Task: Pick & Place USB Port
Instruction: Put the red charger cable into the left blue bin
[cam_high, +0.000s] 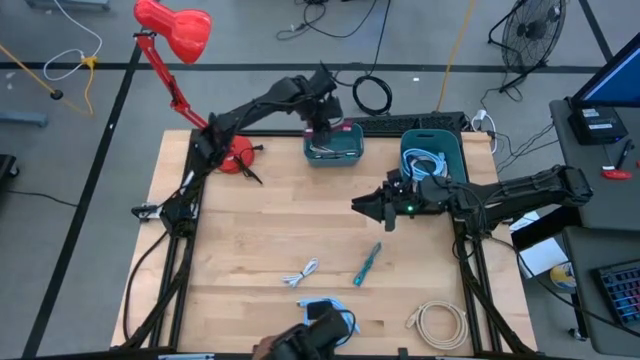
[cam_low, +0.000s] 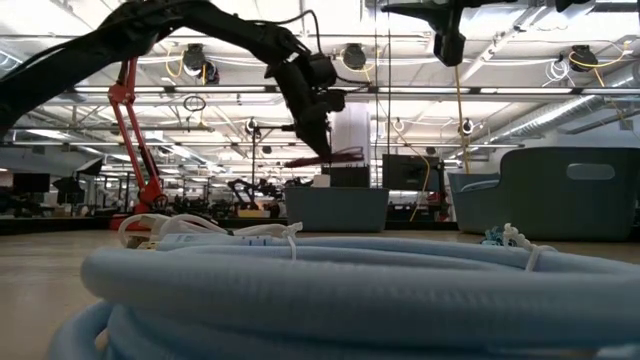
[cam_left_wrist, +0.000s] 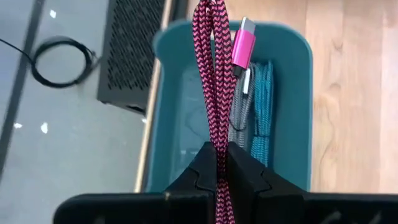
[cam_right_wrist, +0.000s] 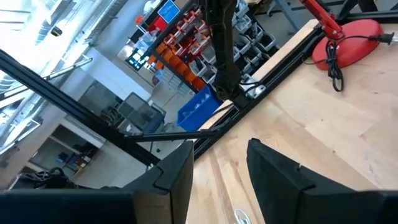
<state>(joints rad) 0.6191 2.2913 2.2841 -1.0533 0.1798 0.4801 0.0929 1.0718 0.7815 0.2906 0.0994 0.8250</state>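
Observation:
A pink-and-black braided USB cable (cam_left_wrist: 208, 74) with a pink plug (cam_left_wrist: 243, 42) is in my left gripper (cam_left_wrist: 221, 163), which is shut on it above the small teal bin (cam_high: 333, 143) at the table's far edge. In the low view the cable (cam_low: 325, 157) is just over that bin (cam_low: 335, 208). Grey and teal cables (cam_left_wrist: 255, 106) lie inside the bin. My right gripper (cam_high: 362, 206) hovers open over the table's middle right and touches nothing; its fingers (cam_right_wrist: 273, 171) stand apart. My left gripper pinches the braided cable between its two fingers (cam_left_wrist: 245, 171). It holds a doubled length (cam_left_wrist: 216, 140), two strands side by side. The fingers come from above, pointing down. The cable sticks out roughly level to both sides of them over the bin's opening, its pink plug end (cam_left_wrist: 243, 42) free beside the loop.
A larger teal bin (cam_high: 432, 155) with light cables stands right of the small one. On the near half of the table lie a white cable (cam_high: 303, 272), a teal cable (cam_high: 366, 264), a pale blue coil (cam_high: 325, 310) and a cream coil (cam_high: 440, 322). A red lamp (cam_high: 175, 28) stands at far left.

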